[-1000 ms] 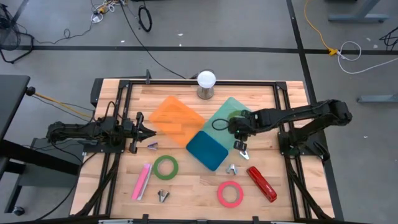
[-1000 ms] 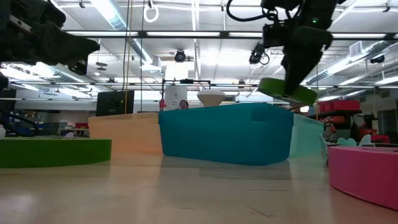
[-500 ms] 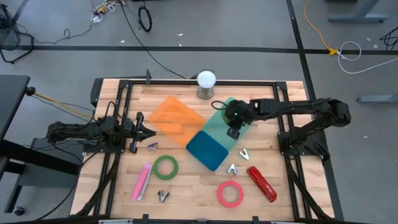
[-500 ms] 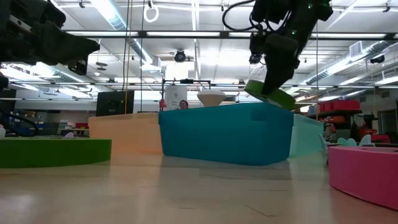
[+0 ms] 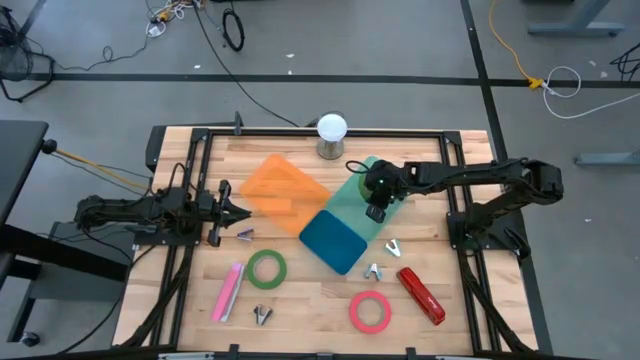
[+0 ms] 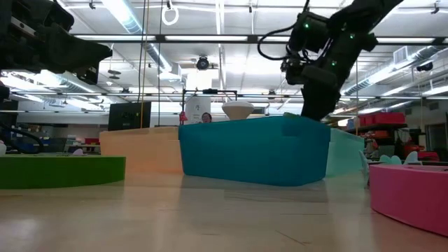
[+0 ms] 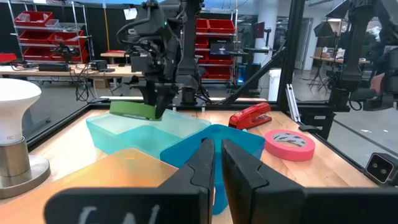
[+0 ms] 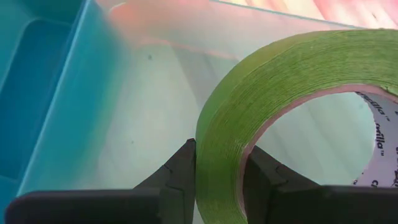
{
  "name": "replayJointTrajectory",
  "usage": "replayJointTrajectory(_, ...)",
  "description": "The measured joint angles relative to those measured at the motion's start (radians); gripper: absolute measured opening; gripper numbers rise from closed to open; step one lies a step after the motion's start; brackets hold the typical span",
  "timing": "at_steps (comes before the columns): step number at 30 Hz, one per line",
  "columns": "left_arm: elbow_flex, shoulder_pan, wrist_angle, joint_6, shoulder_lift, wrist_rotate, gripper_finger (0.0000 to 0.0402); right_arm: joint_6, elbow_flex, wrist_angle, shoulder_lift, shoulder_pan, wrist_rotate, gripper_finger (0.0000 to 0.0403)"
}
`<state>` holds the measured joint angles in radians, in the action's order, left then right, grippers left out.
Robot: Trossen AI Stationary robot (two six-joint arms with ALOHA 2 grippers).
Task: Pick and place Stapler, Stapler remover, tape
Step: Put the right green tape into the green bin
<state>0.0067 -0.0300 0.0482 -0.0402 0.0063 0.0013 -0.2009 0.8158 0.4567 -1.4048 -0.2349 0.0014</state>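
My right gripper (image 5: 378,203) is shut on a green tape roll (image 8: 280,93) over the light teal bin (image 5: 352,192); the roll also shows in the left wrist view (image 7: 132,110), at the bin's rim. In the low view the dark teal bin (image 6: 253,150) hides the roll. My left gripper (image 5: 243,212) is shut and empty at the table's left. A second green tape roll (image 5: 266,268), a pink tape roll (image 5: 370,311) and a red stapler (image 5: 421,295) lie on the table, with staple removers (image 5: 393,247) between them. My right gripper pinches the green roll's wall (image 8: 219,146), one finger inside the hole and one outside. The fingers come from above, pointing down. The roll hangs nearly flat below them over the light teal bin's floor (image 8: 143,106); whether it touches the floor I cannot tell.
An orange bin (image 5: 285,190) and a dark teal bin (image 5: 333,242) flank the light teal one. A white bulb on a metal base (image 5: 331,135) stands at the far edge. A pink stapler (image 5: 228,290) and more staple removers (image 5: 262,315) lie near the front left.
My right gripper has carried the green roll toward the table's far edge and slightly left, over the light teal bin, and has gone down. In the low view the roll has sunk behind the dark teal bin's rim. The gripper has stayed shut on it.
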Motion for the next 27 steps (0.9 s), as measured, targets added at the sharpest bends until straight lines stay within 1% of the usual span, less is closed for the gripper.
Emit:
replayJointTrajectory(4, 0.0, 0.0, 0.0, 0.0, 0.0, 0.0, 0.0032, -0.001, -0.051, -0.063, 0.0, -0.014, 0.0, 0.0092)
replayJointTrajectory(11, 0.0, 0.0, 0.0, 0.0, 0.0, 0.0, 0.0032, 0.0, -0.086, -0.085, 0.0, -0.035, 0.008, 0.0092)
replayJointTrajectory(16, 0.0, 0.0, 0.0, 0.0, 0.0, 0.0, 0.0032, 0.003, -0.114, -0.135, 0.0, -0.04, 0.008, 0.0092)
replayJointTrajectory(27, 0.0, 0.0, 0.0, 0.0, 0.0, 0.0, 0.0032, 0.03, -0.125, -0.204, 0.0, -0.04, 0.009, 0.0092)
